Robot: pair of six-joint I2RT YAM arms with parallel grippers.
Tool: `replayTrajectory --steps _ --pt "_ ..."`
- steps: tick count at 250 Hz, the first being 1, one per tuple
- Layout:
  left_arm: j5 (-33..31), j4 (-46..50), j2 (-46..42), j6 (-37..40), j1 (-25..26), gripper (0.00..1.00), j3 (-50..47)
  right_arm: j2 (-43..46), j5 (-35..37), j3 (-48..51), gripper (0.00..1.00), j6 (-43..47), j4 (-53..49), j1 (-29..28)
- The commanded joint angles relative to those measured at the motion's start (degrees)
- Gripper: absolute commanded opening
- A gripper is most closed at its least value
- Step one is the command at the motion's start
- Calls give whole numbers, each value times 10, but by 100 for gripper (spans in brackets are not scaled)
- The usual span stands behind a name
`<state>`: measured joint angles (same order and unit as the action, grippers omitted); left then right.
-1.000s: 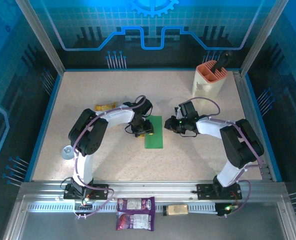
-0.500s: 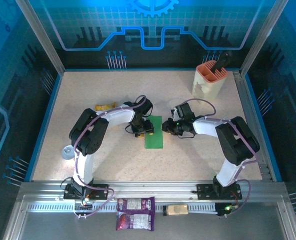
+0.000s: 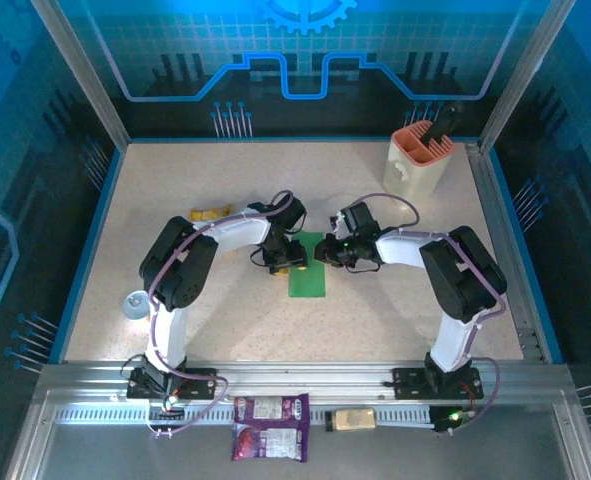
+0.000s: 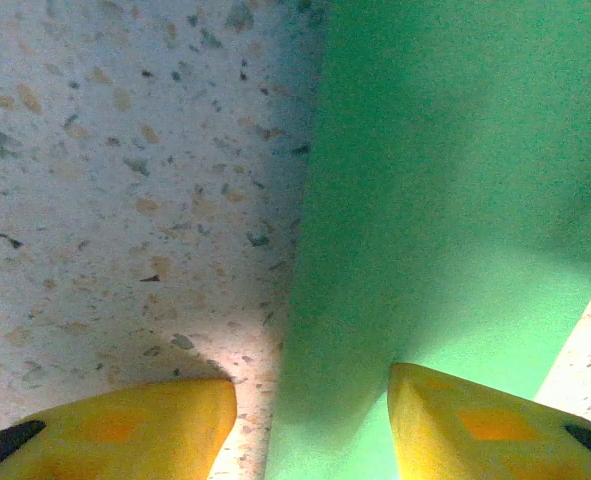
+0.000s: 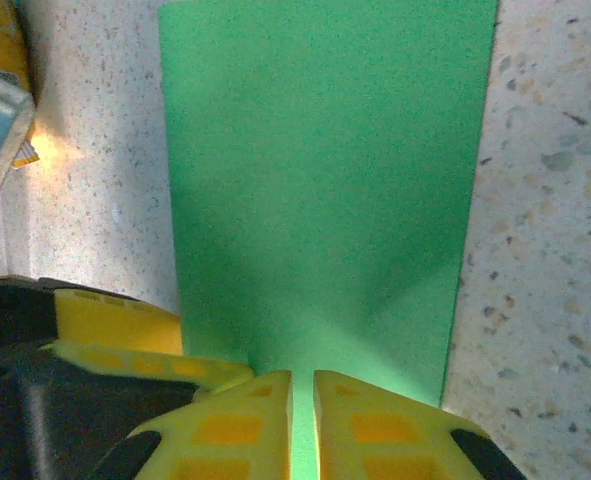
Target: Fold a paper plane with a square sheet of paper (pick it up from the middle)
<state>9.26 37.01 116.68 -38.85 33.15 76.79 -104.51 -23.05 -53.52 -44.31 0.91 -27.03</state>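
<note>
**At the right hand (image 5: 303, 385), the square sheet of paper (image 5: 325, 170) is not yet pinched**

Just ahead of its nearly shut fingers, the paper is laid on the desk (image 5: 555, 200), looking folded in half. The left hand (image 4: 310, 400) is spread open over the opposite edge, one finger above green, one above desk. Once pinched, the edge should be lifted slowly and laid over straight, so nothing is slid.
</note>
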Motion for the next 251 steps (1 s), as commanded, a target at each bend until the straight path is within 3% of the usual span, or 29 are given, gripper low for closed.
replayTrajectory --steps 1,116,154,212,251 --pt "-11 -64 125 18 20 50 -51 -17 -9 -17 15 12 -16 -6" --pt "-10 -80 110 3 17 50 -70 -56 64 9 11 50 -86 1" --pt "-1 -76 20 -5 3 50 -69 -71 77 13 9 70 -106 8" --pt "-56 -29 -123 -15 -4 58 -20 -86 94 -9 3 87 -147 8" --pt "-17 -74 -157 -23 -4 53 -34 -91 106 -16 2 90 -166 7"
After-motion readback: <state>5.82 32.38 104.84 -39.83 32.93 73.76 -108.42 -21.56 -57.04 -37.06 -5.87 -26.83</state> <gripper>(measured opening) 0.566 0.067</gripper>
